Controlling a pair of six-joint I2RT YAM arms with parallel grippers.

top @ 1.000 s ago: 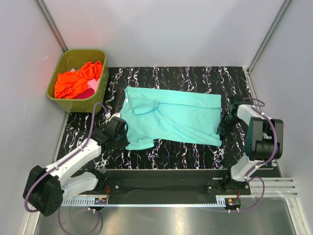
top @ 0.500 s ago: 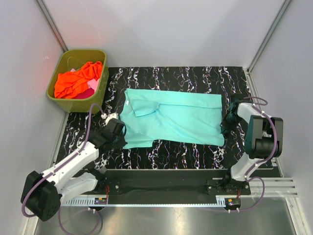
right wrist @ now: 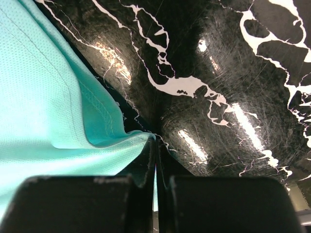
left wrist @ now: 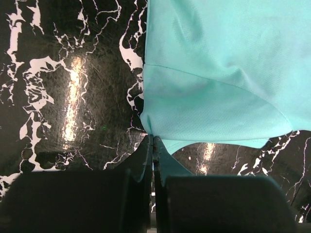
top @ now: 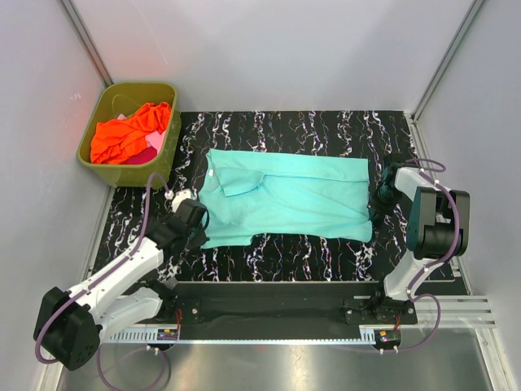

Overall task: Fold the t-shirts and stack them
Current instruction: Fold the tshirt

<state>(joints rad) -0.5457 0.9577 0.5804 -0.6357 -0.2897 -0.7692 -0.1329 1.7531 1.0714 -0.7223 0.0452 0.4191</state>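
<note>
Two grippers, each clamped on cloth. Your left wrist view shows the left gripper (left wrist: pixel 153 144) pinched shut on a corner of the teal t-shirt (left wrist: pixel 218 73), which spreads ahead and to its right over the marbled table (left wrist: pixel 73 97). Your right wrist view shows the right gripper (right wrist: pixel 155 145) closed on a hem corner, with cloth to its left. Only the overhead view shows you the shirt lying flat between both hands, and beyond the left one the green tub (top: pixel 134 85) holding the orange t-shirt (top: pixel 122 134) and pink t-shirt (top: pixel 146 153).

High fixed view over whole table (top: pixel 309 130); two close downward wrist views, both on teal t-shirt (top: pixel 301 195) edges.
</note>
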